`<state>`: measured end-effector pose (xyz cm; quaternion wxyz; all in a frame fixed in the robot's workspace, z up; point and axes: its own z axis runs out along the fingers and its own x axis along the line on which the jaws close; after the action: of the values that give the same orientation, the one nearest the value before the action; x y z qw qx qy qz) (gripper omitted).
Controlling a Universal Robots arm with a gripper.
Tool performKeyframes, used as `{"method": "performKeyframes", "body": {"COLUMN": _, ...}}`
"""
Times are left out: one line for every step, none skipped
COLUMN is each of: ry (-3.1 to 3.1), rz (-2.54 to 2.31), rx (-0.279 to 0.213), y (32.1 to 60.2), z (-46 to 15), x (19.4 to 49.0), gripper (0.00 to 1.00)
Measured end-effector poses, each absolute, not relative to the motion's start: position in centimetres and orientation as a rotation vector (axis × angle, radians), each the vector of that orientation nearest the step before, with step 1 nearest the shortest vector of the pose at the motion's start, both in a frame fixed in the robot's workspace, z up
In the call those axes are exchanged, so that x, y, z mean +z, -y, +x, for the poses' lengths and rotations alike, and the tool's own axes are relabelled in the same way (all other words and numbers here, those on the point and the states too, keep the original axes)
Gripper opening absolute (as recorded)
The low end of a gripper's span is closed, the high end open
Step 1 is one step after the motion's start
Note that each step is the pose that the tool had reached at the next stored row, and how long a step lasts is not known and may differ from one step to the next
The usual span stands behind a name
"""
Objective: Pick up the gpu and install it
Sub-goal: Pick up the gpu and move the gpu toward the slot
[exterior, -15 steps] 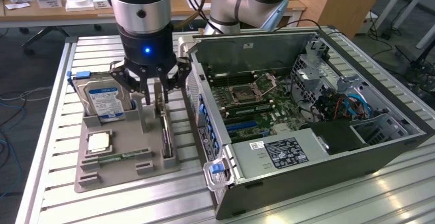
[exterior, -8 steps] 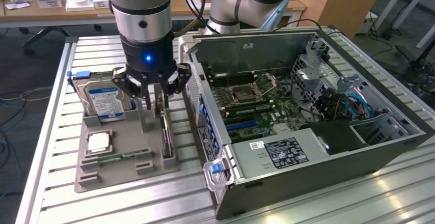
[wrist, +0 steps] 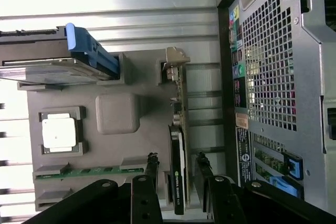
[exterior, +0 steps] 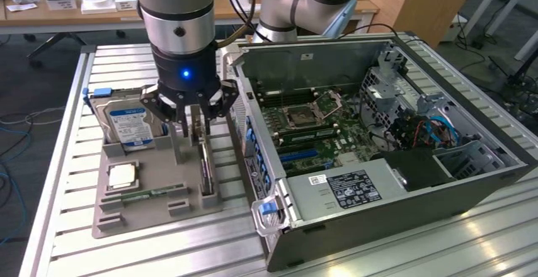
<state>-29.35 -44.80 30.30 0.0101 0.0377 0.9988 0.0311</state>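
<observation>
"One card matters here: the gpu (exterior: 206,170), a thin green circuit board with a black cooler block and a silver end bracket. Where is it?"

"It stands on its long edge in a slot of the grey moulded parts tray (exterior: 126,217). In the exterior view that is at nine o'clock from the open dark-grey metal computer case (exterior: 378,211). The boxy silver hard drive (exterior: 126,124) stands at ten o'clock from the card."

"And the gripper (exterior: 200,132)?"

"Right over the card, jaws parted, with one black finger (wrist: 153,169) on each face and a thin gap on both sides. It holds nothing."

"How would the card handle?"

"Light and stiff, I judge, but fragile. The flat faces near the upper edge look the safest hold, away from the bracket and from the contact edge down in the slot."

"What does each view add?"

"The wrist view gives those gaps beside the fingers and the case's perforated rear panel (wrist: 268,66). The exterior view gives the green motherboard (exterior: 311,123) lying inside the case."
</observation>
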Motion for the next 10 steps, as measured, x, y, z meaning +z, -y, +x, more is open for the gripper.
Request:
{"method": "performKeyframes", "body": {"ry": -3.118, "rz": 0.117, "rx": 0.097, "y": 44.84, "z": -29.28, "x": 30.29, "gripper": 0.42}}
{"method": "performKeyframes", "body": {"ry": -3.118, "rz": 0.118, "rx": 0.097, "y": 44.87, "z": -29.20, "x": 30.26, "gripper": 0.42}}
{"method": "performKeyframes", "body": {"ry": -3.118, "rz": 0.118, "rx": 0.097, "y": 44.90, "z": -29.12, "x": 30.25, "gripper": 0.42}}
{"method": "performKeyframes", "body": {"ry": -3.119, "rz": 0.118, "rx": 0.096, "y": 44.94, "z": -29.03, "x": 30.25, "gripper": 0.42}}
{"method": "performKeyframes", "body": {"ry": -3.119, "rz": 0.118, "rx": 0.096, "y": 44.97, "z": -28.95, "x": 30.25, "gripper": 0.42}}
{"method": "performKeyframes", "body": {"ry": -3.119, "rz": 0.118, "rx": 0.096, "y": 44.99, "z": -28.90, "x": 30.23, "gripper": 0.42}}
{"method": "performKeyframes", "body": {"ry": -3.119, "rz": 0.118, "rx": 0.096, "y": 44.99, "z": -28.90, "x": 30.24, "gripper": 0.42}}
{"method": "performKeyframes", "body": {"ry": -3.119, "rz": 0.118, "rx": 0.096, "y": 44.99, "z": -28.90, "x": 30.24, "gripper": 0.42}}
{"method": "performKeyframes", "body": {"ry": -3.119, "rz": 0.118, "rx": 0.096, "y": 44.99, "z": -28.90, "x": 30.24, "gripper": 0.42}}
{"method": "performKeyframes", "body": {"ry": -3.119, "rz": 0.118, "rx": 0.096, "y": 44.99, "z": -28.90, "x": 30.23, "gripper": 0.42}}
